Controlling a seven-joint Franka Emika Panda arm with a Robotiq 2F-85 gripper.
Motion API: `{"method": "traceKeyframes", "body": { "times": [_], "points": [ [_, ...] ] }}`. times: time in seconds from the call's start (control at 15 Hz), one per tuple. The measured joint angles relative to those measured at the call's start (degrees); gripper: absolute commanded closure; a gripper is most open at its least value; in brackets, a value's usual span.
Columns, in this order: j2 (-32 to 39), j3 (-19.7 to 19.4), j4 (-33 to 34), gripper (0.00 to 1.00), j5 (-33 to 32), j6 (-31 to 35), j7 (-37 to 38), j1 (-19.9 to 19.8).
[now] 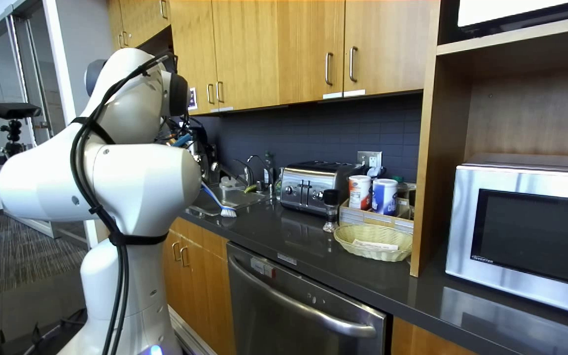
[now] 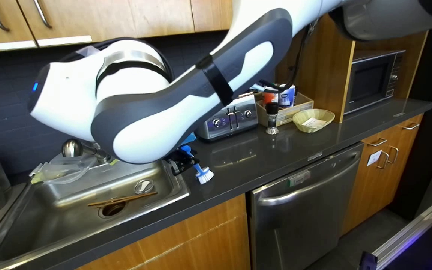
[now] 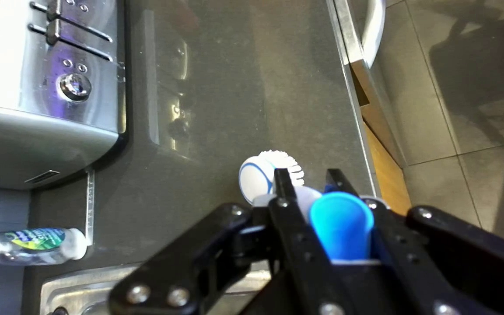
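My gripper (image 3: 308,177) is shut on the blue handle of a scrub brush, its fingers gripping both sides of it. In the wrist view the brush (image 3: 255,178) points away from me, its white bristles fanning out past one fingertip and its handle's end closest to the camera. An exterior view has the brush head (image 2: 203,175) angled downward above the dark counter, just beside the sink's edge; the black gripper (image 2: 182,159) is partly covered by the arm there. Elsewhere the brush (image 1: 228,211) shows beyond the arm, which hides the gripper. Whether the bristles touch the counter I cannot tell.
A steel toaster (image 3: 46,87) stands against the wall, near a clear bottle (image 3: 29,246). Chopsticks (image 2: 122,200) lie in the sink (image 2: 62,221). Farther along are a pepper grinder (image 1: 331,211), a wicker basket (image 1: 372,241), boxed canisters (image 1: 359,192) and a microwave (image 1: 525,231).
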Motion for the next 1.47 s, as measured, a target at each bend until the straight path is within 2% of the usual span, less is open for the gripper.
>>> {"method": "traceKeyframes", "body": {
  "times": [1.07,1.47],
  "points": [
    [-0.39,-0.96,-0.34,0.94,1.34,4.68,7.17,-0.62],
    [-3.40,-0.96,-5.47,0.94,2.86,4.42,12.29,-0.95]
  ]
}}
